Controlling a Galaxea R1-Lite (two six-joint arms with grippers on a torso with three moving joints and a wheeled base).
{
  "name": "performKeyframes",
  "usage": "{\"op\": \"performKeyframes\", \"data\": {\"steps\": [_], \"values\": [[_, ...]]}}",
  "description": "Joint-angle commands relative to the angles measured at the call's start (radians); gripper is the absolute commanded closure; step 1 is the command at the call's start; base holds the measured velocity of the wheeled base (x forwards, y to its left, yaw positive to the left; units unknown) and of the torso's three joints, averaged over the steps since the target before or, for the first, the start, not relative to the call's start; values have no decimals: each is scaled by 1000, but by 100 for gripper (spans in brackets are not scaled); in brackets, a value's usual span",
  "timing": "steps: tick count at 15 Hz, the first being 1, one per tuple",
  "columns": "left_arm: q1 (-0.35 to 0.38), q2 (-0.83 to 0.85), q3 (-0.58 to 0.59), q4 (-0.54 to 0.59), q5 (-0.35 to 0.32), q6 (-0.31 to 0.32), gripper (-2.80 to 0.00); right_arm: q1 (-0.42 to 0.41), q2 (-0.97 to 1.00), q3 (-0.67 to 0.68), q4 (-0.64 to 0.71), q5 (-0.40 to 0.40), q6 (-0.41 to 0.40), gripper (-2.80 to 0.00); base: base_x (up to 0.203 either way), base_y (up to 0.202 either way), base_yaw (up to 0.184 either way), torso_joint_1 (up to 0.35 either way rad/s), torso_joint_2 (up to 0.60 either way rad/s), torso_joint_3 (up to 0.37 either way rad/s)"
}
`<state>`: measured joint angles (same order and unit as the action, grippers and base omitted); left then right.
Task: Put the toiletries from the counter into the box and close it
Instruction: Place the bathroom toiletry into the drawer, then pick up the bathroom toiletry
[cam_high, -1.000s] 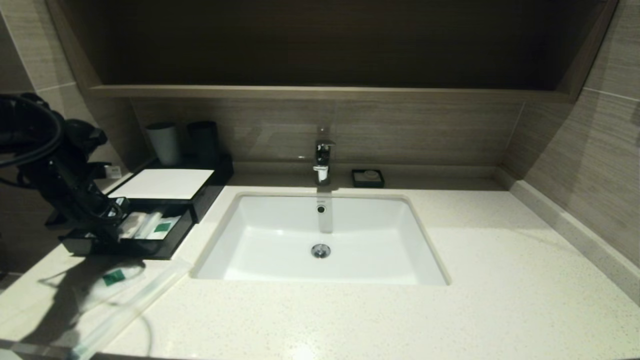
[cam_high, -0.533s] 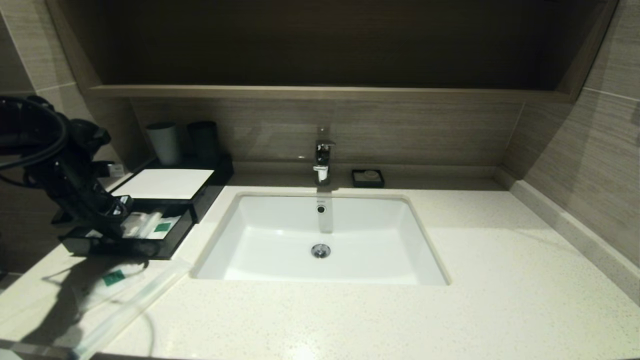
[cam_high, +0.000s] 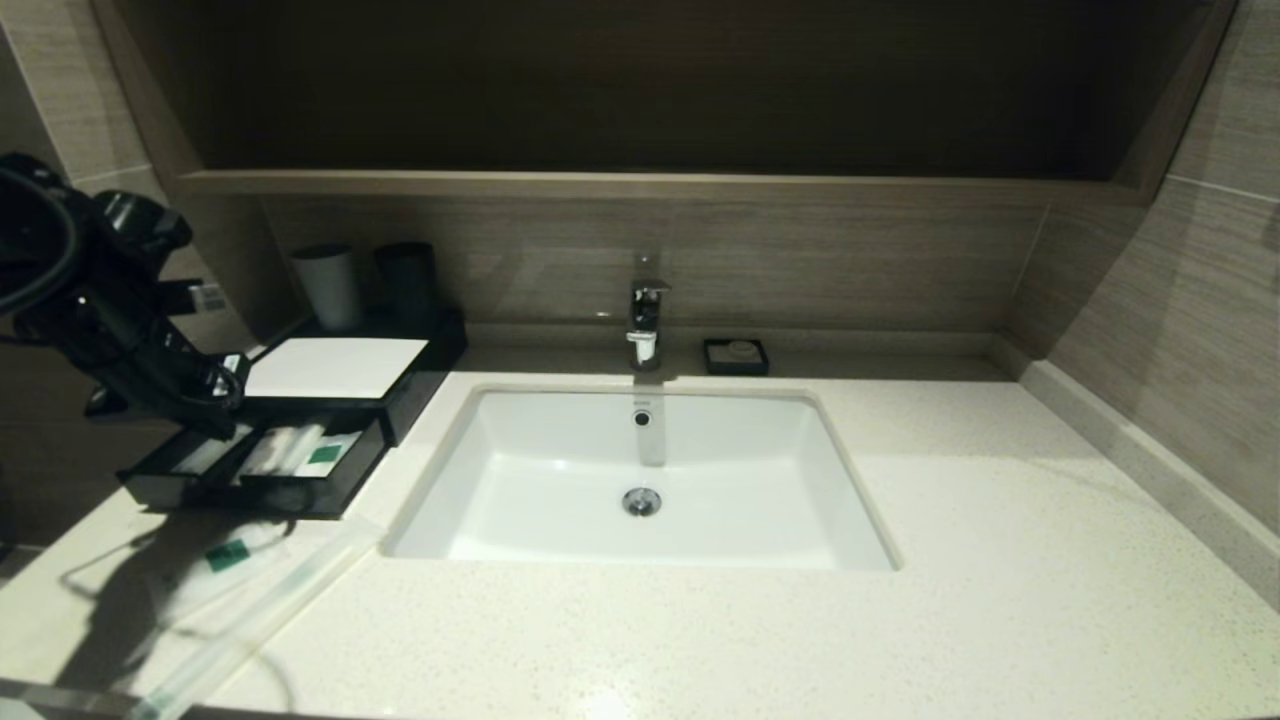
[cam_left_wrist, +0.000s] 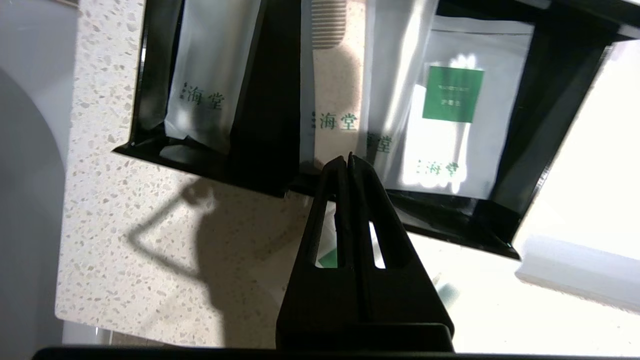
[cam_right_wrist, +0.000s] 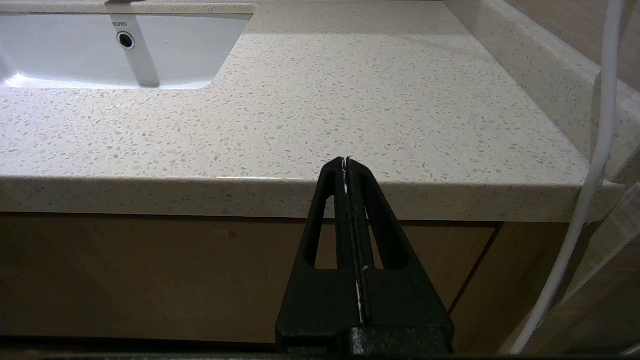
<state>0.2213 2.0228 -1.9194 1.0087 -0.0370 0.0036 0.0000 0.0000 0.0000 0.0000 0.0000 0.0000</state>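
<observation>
The black box with its white top panel (cam_high: 335, 367) stands at the counter's left, its front drawer (cam_high: 250, 495) pulled out. Several packets lie in the drawer, among them a comb packet (cam_left_wrist: 330, 75) and a green-labelled sachet (cam_left_wrist: 452, 95). In front of the drawer, on the counter (cam_high: 700, 620), rest a packet with a green label (cam_high: 228, 555) and a long thin clear one (cam_high: 280, 600). My left gripper (cam_high: 222, 426) (cam_left_wrist: 350, 157) hovers over the drawer's front edge, shut and empty. Just in front of the counter's front edge and above its top, my right gripper (cam_right_wrist: 346, 160) is shut with nothing in it.
A white sink (cam_high: 640, 480) with a chrome tap (cam_high: 645, 320) fills the counter's middle. A small black soap dish (cam_high: 736, 356) sits behind it. Two cups (cam_high: 328, 285) stand behind the box. Walls close in the left, the back and the right.
My left arm has risen and drawn back to the left, lifting the shut gripper out of the drawer. The packets in the drawer and on the counter have stayed put.
</observation>
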Motion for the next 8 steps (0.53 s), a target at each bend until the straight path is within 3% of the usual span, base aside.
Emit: {"op": "performKeyframes", "data": {"steps": [1,6,8], "values": [[0,-61,0,8,-1,1,0,0,0,0,0,0,0,0,0,0,0,0,0,0],[0,-202,16,118,-13,11,0,0,0,0,0,0,0,0,0,0,0,0,0,0],[-2,-273,63,173,-48,29,0,0,0,0,0,0,0,0,0,0,0,0,0,0]]}}
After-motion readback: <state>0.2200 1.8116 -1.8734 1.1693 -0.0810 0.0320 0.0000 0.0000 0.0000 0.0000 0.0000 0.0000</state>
